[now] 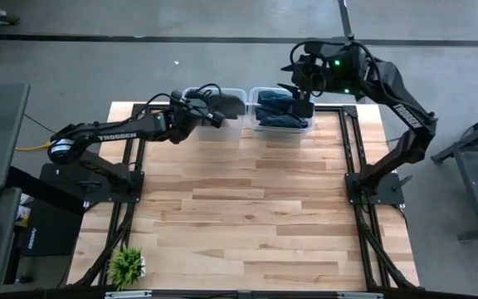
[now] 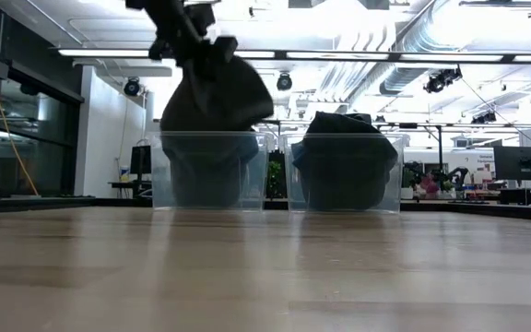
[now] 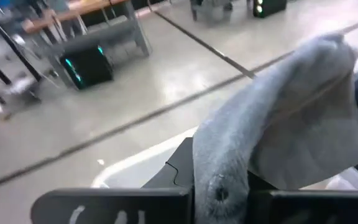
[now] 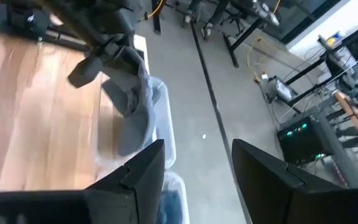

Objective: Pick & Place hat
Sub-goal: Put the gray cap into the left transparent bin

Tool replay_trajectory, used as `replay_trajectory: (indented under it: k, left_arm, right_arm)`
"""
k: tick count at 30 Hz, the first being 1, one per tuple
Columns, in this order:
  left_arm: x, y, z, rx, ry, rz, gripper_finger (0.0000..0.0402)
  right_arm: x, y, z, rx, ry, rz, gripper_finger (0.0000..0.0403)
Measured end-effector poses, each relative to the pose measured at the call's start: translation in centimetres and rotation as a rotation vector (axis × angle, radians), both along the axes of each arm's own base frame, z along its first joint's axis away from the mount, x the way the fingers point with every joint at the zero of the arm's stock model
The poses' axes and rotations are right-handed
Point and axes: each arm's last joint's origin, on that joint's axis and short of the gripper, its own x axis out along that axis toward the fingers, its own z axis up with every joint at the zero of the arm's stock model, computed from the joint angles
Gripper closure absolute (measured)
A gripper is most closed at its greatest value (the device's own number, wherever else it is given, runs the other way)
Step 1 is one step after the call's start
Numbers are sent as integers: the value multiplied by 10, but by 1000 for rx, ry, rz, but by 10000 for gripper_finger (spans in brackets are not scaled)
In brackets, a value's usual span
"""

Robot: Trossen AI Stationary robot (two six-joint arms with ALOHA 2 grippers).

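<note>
Left gripper (image 1: 214, 113) pinched tight on grey hat (image 1: 226, 105), hat hanging over left clear bin (image 1: 219, 124) at table's far edge, its lower part dipping inside. Right gripper (image 1: 304, 93) fingers spread, empty, above right clear bin (image 1: 260, 125) packed with dark hats (image 1: 280, 110)

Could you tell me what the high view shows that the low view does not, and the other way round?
Only the high view shows the wooden table as a whole, both arms, the right claw above the right bin, and a small green plant at the table's near edge. Only the low view shows the gray hat hanging into the left bin from above, the hats piled above the right bin's rim, and the room behind. Both show the two clear bins side by side and the left claw holding the hat.
</note>
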Motion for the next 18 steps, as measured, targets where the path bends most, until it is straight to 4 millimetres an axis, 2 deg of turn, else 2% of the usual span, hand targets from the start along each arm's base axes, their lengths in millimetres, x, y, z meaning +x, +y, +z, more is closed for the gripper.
replay_trajectory:
  k: [4,8,18]
  left_arm:
    - [-3,13,-19,-60,-48,-31,402]
    - [-6,26,-26,-91,-114,-74,401]
    - [-7,41,-17,-62,-289,-144,401]
  right_arm:
    - [-8,3,-1,14,39,-27,221]
    - [-9,3,-4,29,62,-31,221]
    - [-10,3,-5,45,72,-37,221]
